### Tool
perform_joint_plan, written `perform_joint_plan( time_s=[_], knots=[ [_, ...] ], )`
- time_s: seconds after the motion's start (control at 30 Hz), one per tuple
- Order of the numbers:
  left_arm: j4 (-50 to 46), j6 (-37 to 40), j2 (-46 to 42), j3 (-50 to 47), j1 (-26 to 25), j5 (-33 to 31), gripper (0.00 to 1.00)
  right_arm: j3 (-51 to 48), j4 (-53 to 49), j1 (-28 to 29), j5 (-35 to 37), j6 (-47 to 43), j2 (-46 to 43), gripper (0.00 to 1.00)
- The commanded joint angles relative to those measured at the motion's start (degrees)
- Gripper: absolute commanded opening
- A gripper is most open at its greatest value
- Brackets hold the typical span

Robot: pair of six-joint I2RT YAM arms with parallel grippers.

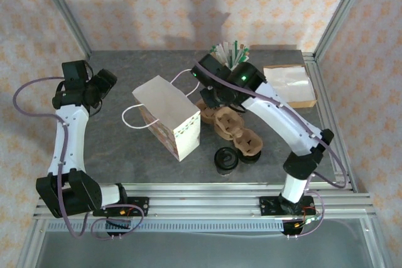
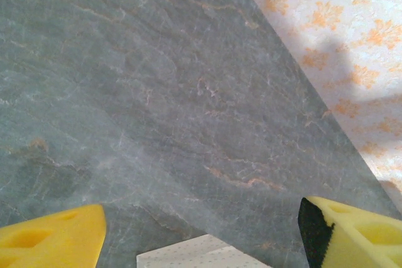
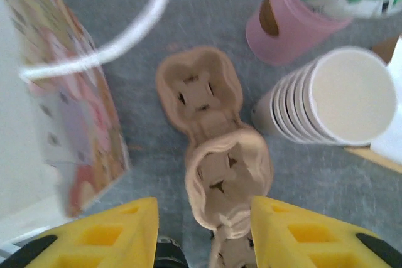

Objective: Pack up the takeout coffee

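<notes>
The takeout coffee [image 1: 225, 158], a small cup under a black dome lid, stands on the table near the front, right of the white paper bag [image 1: 167, 119]. My right gripper [image 1: 210, 95] hovers behind it, over a row of brown pulp cup carriers [image 1: 230, 128]. In the right wrist view that gripper [image 3: 204, 218] is open, with a carrier [image 3: 226, 174] lying below and between its yellow fingers, untouched. A black edge [image 3: 166, 257] at the bottom of that view is probably the coffee's lid. My left gripper [image 1: 102, 87] is at the far left, open [image 2: 201, 230] above bare table.
A second black round piece [image 1: 251, 155] lies at the carriers' front end. A pink cup of sticks [image 3: 295, 20] and a stack of cream paper cups [image 3: 333, 98] stand behind the carriers. A flat brown sheet with white paper [image 1: 290, 86] lies back right. Metal frame rails border the table.
</notes>
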Motion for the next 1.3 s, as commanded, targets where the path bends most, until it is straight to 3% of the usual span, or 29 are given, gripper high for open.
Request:
perform_joint_plan(
  time_s=[0.0,0.17,0.27,0.5,0.57,0.87,1.27],
  knots=[
    [3.17,-0.37,-0.44,-1.81,-0.02,3.27,0.81,-7.72,12.34,-1.39,-0.08,1.0,-10.45,0.45],
    [3.29,0.95,0.18,-3.95,-0.14,4.99,0.81,-15.74,14.25,-4.79,0.14,-5.04,-17.35,0.5],
    [3.98,1.75,0.39,-5.44,-0.13,6.38,0.81,-26.07,16.99,-7.79,1.45,-11.99,-22.45,0.52],
    [2.48,5.21,1.35,-5.72,-0.42,7.55,0.81,-43.65,26.2,-28.96,-32.82,-7.61,-29.2,0.51],
    [2.55,5.51,1.33,-6.05,-0.48,7.08,0.81,-48.34,29.67,-31.03,-36.23,-5.66,-30.0,0.51],
    [4.6,6.23,2.33,-8.68,-0.45,9.26,0.81,-63.12,39.61,-31.83,-41.44,-4.36,-30.16,0.51],
    [4.86,8.77,2.71,-9.85,-1.02,10.15,0.81,-63.28,38.47,-31.84,-40.31,-7.13,-24.81,0.51]
  ],
)
